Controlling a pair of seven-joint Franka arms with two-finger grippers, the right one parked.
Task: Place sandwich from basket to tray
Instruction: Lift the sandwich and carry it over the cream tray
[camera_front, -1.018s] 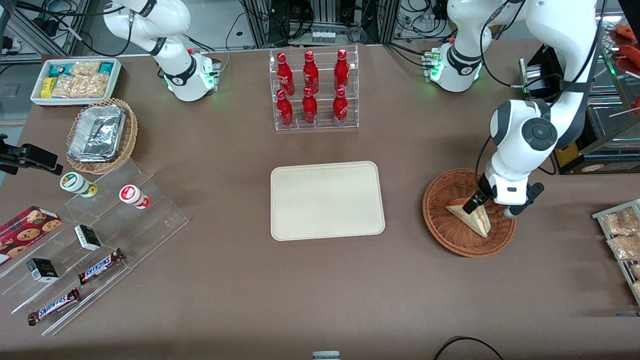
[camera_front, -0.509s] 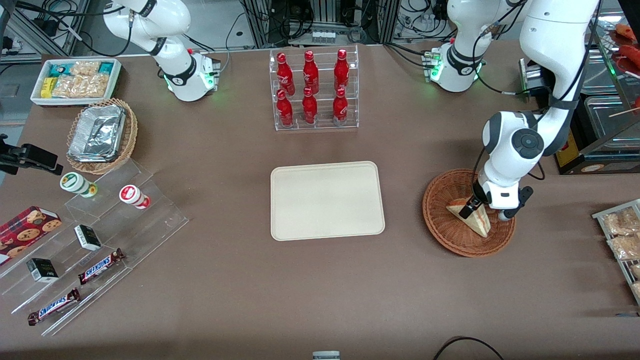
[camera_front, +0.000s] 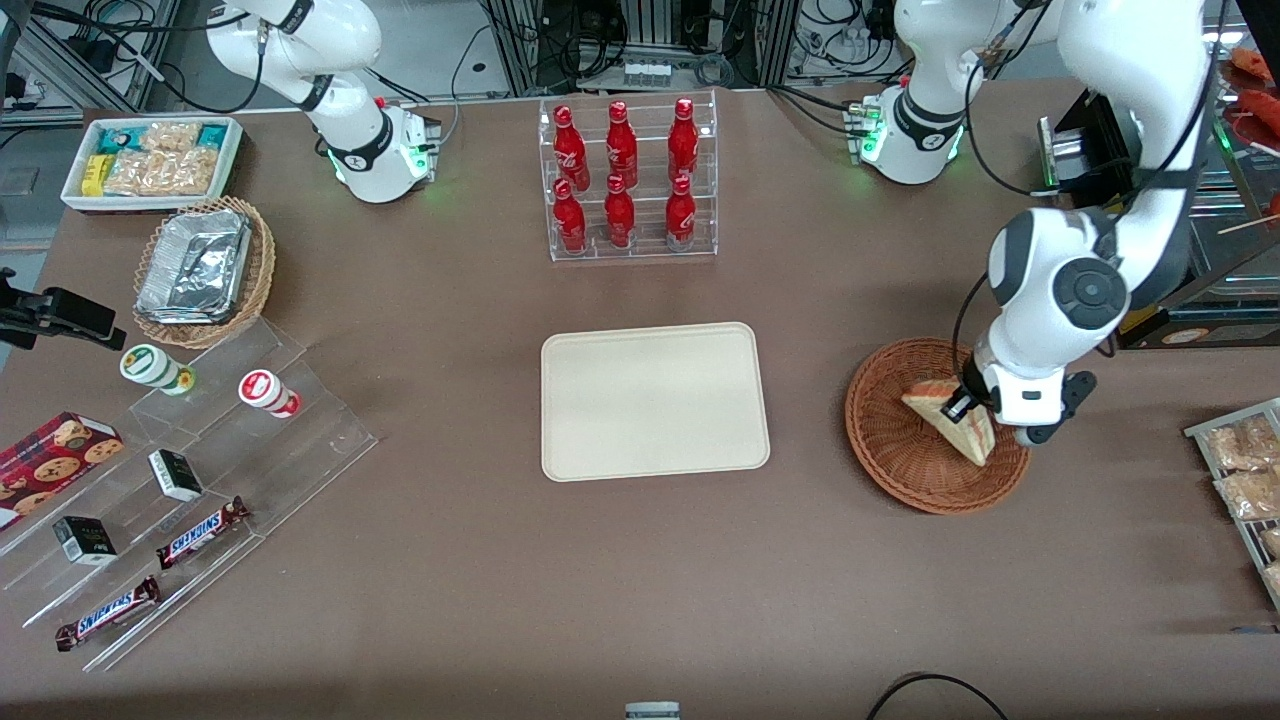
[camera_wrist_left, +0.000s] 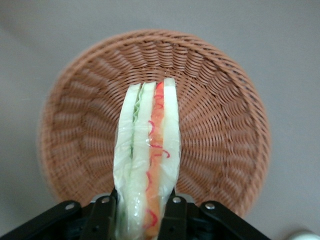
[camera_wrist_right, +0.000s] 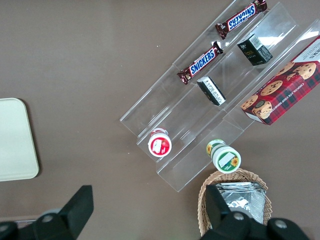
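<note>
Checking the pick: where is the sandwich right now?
The sandwich is clamped in the gripper, lifted just above the basket, toward the working arm's end of the table from the tray.

Glossy white arm (camera_front: 1060, 290) — grey joint caps, black hand (camera_wrist_left: 140, 217)

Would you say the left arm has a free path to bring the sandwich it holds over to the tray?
Probably yes. The gripper is shut on the sandwich above the basket, and only bare table lies between it and the tray, which holds nothing.
</note>
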